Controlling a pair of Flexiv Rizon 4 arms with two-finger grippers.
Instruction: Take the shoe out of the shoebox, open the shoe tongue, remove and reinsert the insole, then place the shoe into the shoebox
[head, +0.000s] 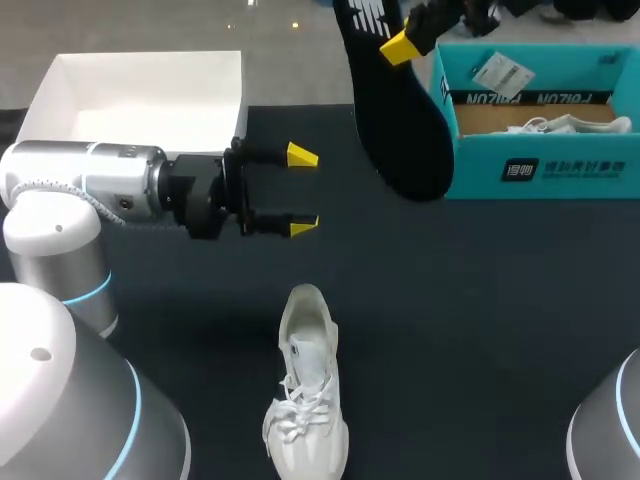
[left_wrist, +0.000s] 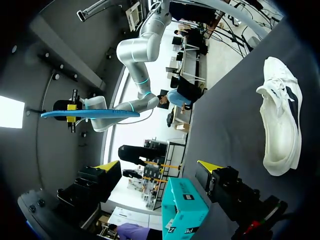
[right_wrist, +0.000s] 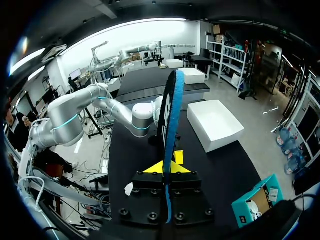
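Note:
A white shoe (head: 305, 395) lies on the dark table near the front middle, toe pointing toward me; the left wrist view has it (left_wrist: 282, 120) off to one side of the fingers. My left gripper (head: 302, 190) hovers open and empty behind the shoe, its yellow tips (left_wrist: 159, 166) wide apart. High at the back, my right gripper (head: 400, 45) is shut on a dark insole (head: 400, 110) that hangs beside the teal shoebox (head: 540, 170). In the right wrist view the insole (right_wrist: 170, 135) stands edge-on between the fingers of the right gripper (right_wrist: 167, 167).
The teal shoebox sits at the back right with a second white shoe (head: 565, 125) inside. A white open box (head: 150, 100) stands at the back left. In the right wrist view the white box (right_wrist: 215, 122) and the shoebox (right_wrist: 257, 202) are both to the right of the insole.

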